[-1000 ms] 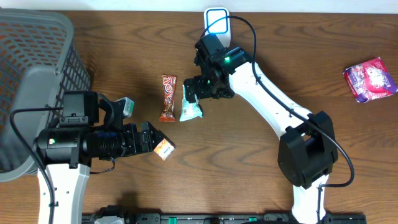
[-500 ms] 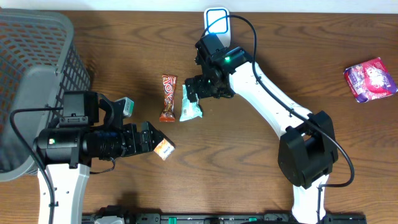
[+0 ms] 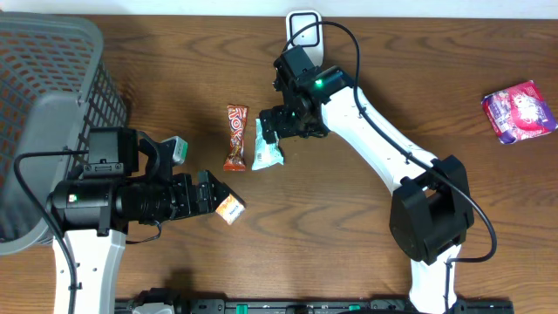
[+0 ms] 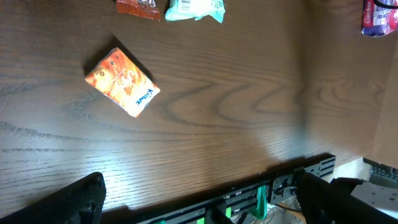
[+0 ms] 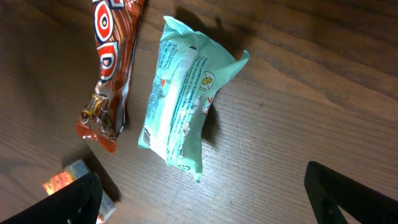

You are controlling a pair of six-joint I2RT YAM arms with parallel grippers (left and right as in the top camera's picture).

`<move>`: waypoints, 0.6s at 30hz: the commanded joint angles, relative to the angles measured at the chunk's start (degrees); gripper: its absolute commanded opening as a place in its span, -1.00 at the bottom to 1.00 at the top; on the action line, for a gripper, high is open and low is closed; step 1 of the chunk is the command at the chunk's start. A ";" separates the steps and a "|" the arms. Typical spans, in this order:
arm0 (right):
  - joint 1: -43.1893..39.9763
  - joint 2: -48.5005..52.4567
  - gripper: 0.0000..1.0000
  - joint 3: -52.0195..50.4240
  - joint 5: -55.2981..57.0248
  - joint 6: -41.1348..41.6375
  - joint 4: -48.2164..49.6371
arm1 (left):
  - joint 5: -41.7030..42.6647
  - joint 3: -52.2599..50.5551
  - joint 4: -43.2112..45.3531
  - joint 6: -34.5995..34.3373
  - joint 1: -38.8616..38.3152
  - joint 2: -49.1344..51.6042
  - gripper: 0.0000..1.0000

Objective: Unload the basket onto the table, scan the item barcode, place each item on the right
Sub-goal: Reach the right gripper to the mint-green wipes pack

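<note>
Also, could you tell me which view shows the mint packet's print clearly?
Right wrist: the mint packet is sharp and evenly lit, its print resolved, with a soft shadow on its right. Overhead: it is too small to read. Left wrist: it is cropped by the top edge of the frame.

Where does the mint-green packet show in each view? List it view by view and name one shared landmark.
Overhead: mint-green packet just above and left of the picture's centre.
Left wrist: at the top edge, partly cut off.
Right wrist: middle of the picture, lying at a slant.
Shared landmark: the brown candy bar lies just left of it in all three.
</note>
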 commanded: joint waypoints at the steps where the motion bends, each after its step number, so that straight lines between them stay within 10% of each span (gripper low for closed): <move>1: 0.24 0.98 0.99 -0.28 0.85 0.15 0.39 | -0.55 -0.20 0.00 0.55 -0.22 0.00 0.95; 18: -3.91 1.31 0.76 -0.31 -2.36 5.27 1.90 | -0.55 -0.20 0.00 0.55 -0.22 0.00 0.96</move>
